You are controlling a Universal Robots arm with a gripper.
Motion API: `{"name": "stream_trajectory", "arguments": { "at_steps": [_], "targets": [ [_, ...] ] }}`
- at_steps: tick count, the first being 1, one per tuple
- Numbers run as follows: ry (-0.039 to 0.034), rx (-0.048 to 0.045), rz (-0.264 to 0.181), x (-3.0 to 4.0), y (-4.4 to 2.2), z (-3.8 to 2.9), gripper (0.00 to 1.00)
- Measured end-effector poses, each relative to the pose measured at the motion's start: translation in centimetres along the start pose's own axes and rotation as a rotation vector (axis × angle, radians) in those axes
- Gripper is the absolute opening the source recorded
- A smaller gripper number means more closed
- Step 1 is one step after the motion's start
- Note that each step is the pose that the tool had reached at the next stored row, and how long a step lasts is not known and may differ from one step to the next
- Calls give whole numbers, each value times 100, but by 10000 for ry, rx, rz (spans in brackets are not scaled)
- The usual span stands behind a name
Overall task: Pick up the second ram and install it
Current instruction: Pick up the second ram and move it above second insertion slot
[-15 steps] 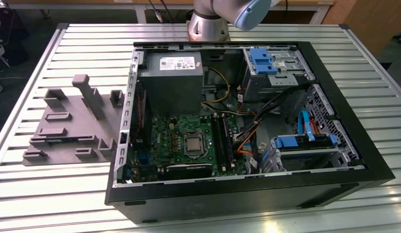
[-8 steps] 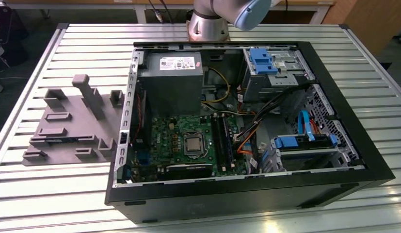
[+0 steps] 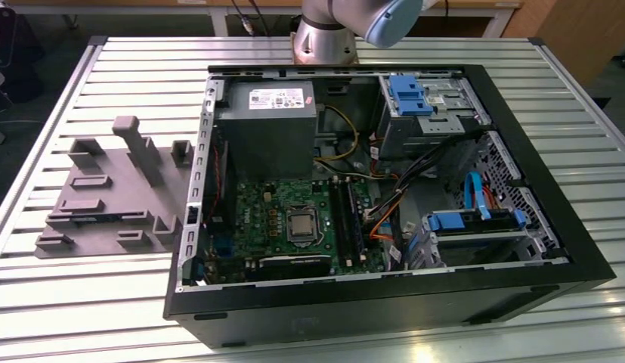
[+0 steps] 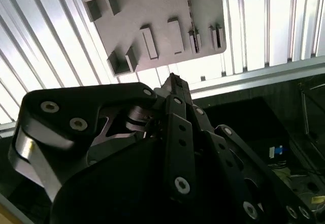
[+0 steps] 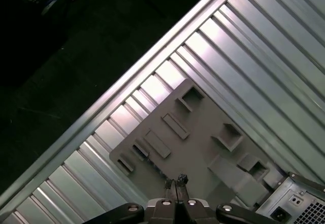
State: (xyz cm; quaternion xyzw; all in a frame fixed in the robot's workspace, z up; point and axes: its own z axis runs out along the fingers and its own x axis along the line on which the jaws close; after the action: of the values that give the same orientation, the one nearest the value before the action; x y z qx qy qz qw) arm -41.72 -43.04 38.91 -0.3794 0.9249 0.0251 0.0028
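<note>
Gripper (image 5: 176, 181) hangs fingers-together, empty, over the holder block (image 5: 203, 132); second ram (image 3: 91, 218) looks light, stiff, fragile, so pinch its flat faces mid-length

Beside the computer case (image 3: 393, 306), the silver arm (image 3: 324, 38) is wearing a blue cap (image 3: 395, 17); the black gripper (image 5: 175, 180) is showing silver screws (image 4: 182, 184).

No text can be read. White sticker (image 3: 278, 98) on top of the grey power supply (image 3: 264, 136) inside the computer case (image 3: 554, 249) carries small print, too tiny to make out.
</note>
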Motion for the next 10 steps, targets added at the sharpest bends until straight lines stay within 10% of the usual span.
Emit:
{"name": "stream_trajectory", "arguments": {
  "at_steps": [10],
  "targets": [
    [26,-15,-632,3,3,1,11]
  ]
}}
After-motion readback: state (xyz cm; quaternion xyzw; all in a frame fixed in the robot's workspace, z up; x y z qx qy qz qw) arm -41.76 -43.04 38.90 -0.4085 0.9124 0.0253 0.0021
